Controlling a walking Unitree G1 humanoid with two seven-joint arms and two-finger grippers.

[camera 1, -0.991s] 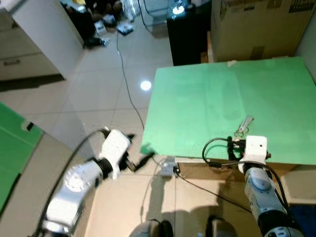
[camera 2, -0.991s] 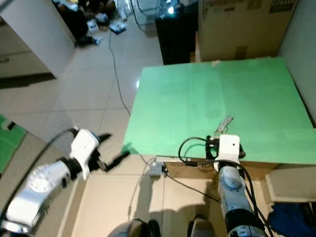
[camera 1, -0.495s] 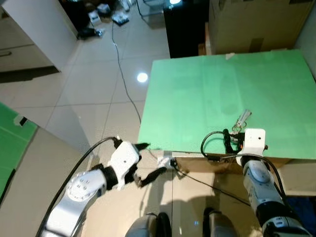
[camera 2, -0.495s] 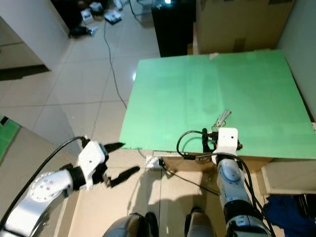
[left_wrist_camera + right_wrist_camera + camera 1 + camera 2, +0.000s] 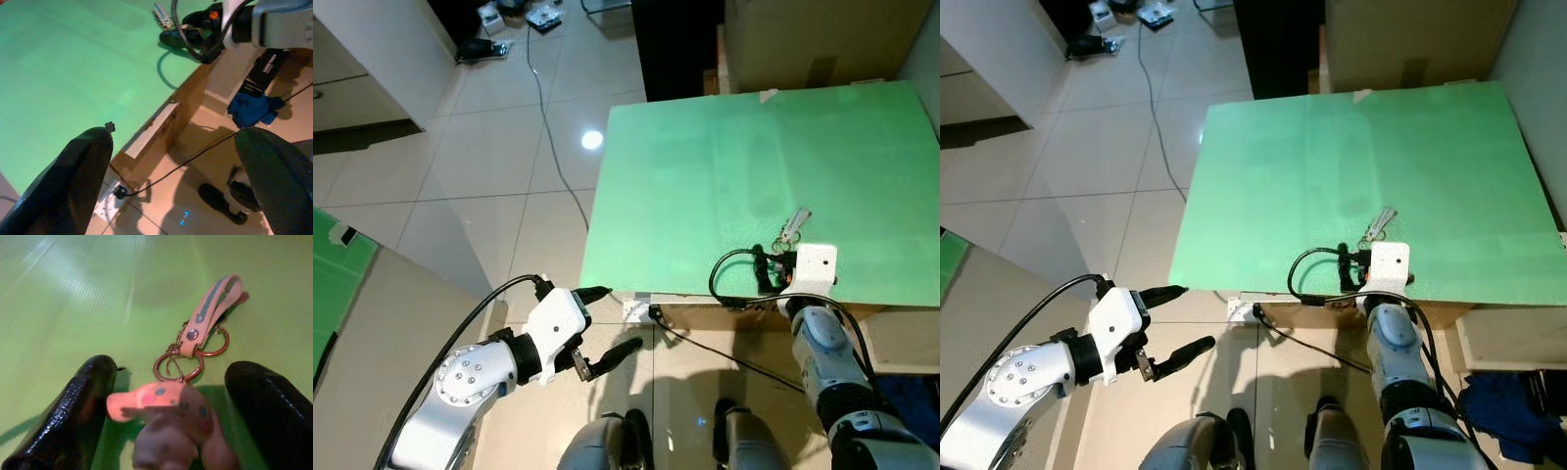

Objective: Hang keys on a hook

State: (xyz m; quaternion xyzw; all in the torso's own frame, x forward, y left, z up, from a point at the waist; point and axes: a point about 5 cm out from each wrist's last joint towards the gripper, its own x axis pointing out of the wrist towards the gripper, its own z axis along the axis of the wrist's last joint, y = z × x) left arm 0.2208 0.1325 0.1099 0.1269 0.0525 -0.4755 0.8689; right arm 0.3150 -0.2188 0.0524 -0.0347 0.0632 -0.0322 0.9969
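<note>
No legible text: lettering on the keychain strap and on a dark floor item is unreadable

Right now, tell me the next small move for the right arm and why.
Probably close the jaws. In the right wrist view the keychain lies flat on the green table, its pink charm between the open fingers of the right gripper, so the keys are framed but not yet gripped.

A green surface stands on the pale tiled floor. A cardboard box sits behind it, and a black cable trails across the tiles.
</note>
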